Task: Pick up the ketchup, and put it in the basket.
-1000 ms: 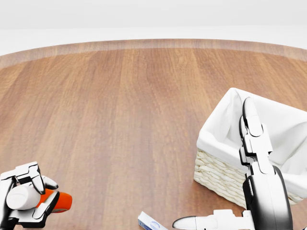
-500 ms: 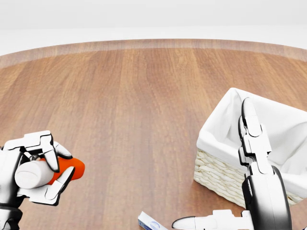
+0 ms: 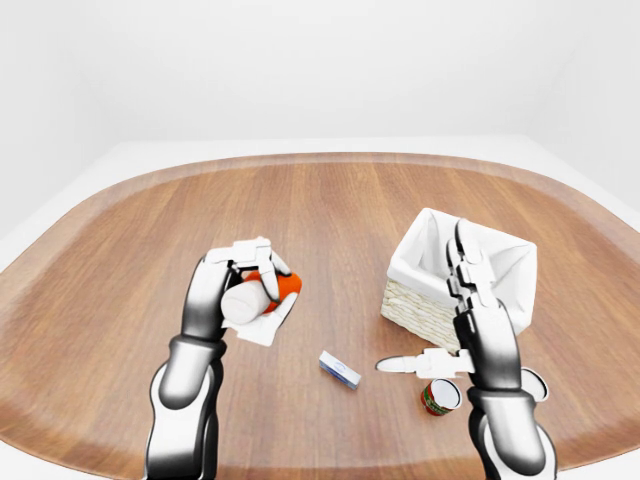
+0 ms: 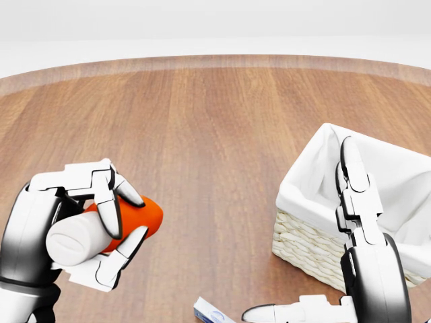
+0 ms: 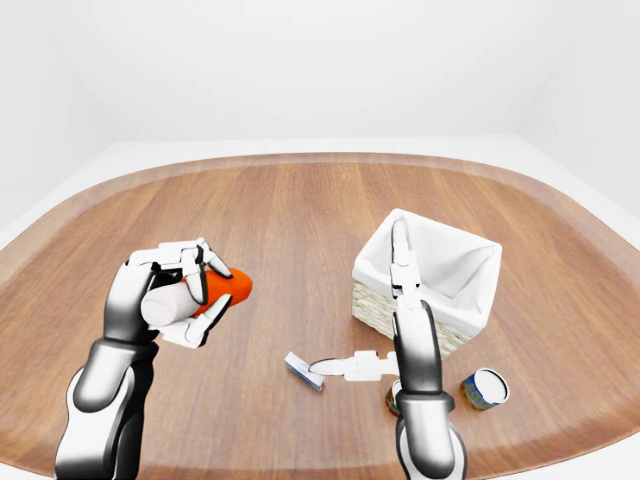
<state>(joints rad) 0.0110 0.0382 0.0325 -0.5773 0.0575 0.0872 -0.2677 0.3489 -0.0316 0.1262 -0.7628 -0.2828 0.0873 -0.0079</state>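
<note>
1. The head view cuts off both forearms at its bottom edge and shows only the upper corner of a small blue-and-white box; the two eye views show the box whole, lying flat on the wooden table. Its label is too small to read.
2. A red-labelled can sits partly behind the right forearm in the left-eye view. A second can with a blue-and-yellow label shows in both eye views. It lies on its side near the table's lower right edge, well apart from the ketchup.
3. The table is smooth, reddish-brown wood with straight grain and a rounded rim. The basket is square, woven of pale wicker, and lined with white cloth folded over its rim.
4. The ketchup is a rounded orange-red bottle with a broad white cap, tilted so the cap faces the camera. It is held off the table at the left of the head view, well apart from the basket.
5. The left hand has its three white fingers wrapped round the ketchup, with the thumb underneath.
6. The right hand holds nothing. Its fingers are spread, one pointing straight up in front of the basket's lining and another stretched sideways low toward the box.
</note>
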